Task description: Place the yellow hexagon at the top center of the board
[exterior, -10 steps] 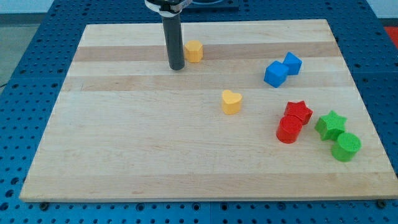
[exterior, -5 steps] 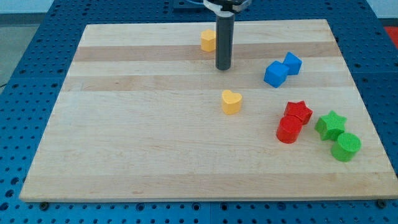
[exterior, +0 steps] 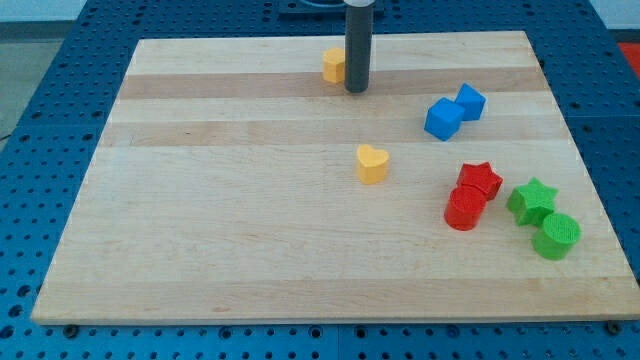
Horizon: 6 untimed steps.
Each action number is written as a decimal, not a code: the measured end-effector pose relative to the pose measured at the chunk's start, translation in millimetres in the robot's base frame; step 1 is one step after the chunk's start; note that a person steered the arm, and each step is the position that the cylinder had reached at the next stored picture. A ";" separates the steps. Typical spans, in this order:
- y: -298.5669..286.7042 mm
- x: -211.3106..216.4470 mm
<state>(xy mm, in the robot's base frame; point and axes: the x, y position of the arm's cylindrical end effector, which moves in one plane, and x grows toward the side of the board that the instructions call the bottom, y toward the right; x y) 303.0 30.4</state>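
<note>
The yellow hexagon [exterior: 333, 65] sits near the top middle of the wooden board [exterior: 250, 230]. My tip [exterior: 356, 89] rests on the board just right of it and slightly below, close to or touching its right side. The rod partly hides the hexagon's right edge.
A yellow heart [exterior: 372, 164] lies near the board's middle. Two blue blocks [exterior: 443, 118] [exterior: 469, 101] sit at the upper right. A red star [exterior: 480, 180] and red cylinder [exterior: 464, 208] lie at the right, with a green star [exterior: 531, 200] and green cylinder [exterior: 556, 236] beside them.
My tip went from the hexagon's left side round to its right. The hexagon moved right and up towards the top centre. In the last half second the tip moved up closer to it.
</note>
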 end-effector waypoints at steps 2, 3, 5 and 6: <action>-1.3 -17.0; -2.5 -26.1; -12.8 -28.6; -13.3 -28.6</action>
